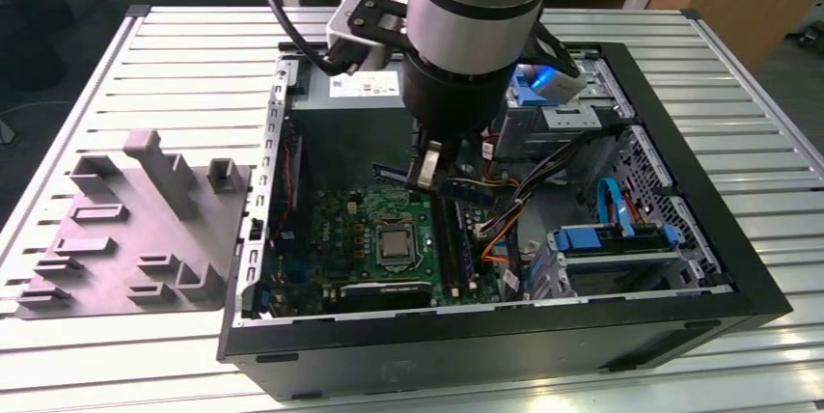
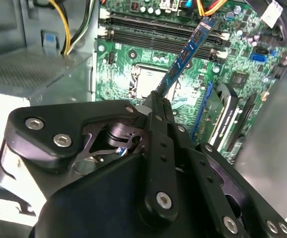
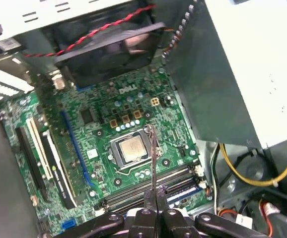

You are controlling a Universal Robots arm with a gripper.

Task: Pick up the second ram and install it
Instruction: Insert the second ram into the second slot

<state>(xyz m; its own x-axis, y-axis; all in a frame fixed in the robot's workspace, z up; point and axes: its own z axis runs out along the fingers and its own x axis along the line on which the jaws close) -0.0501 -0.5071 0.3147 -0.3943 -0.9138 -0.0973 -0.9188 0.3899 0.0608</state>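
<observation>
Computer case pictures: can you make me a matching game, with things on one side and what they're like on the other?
1 second ram
2 fixture plate
3 processor
4 motherboard

a silver square in its socket
b clamped in the tool
c grey, on the slatted table
d green, with long black slots

Pairs: 1-b, 2-c, 3-a, 4-d

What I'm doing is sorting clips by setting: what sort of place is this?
Probably a robotics lab or workshop bench: an open computer case lies on a slatted metal table, a grey fixture plate sits beside it, and the gripper holds the second ram over the green board.
</observation>
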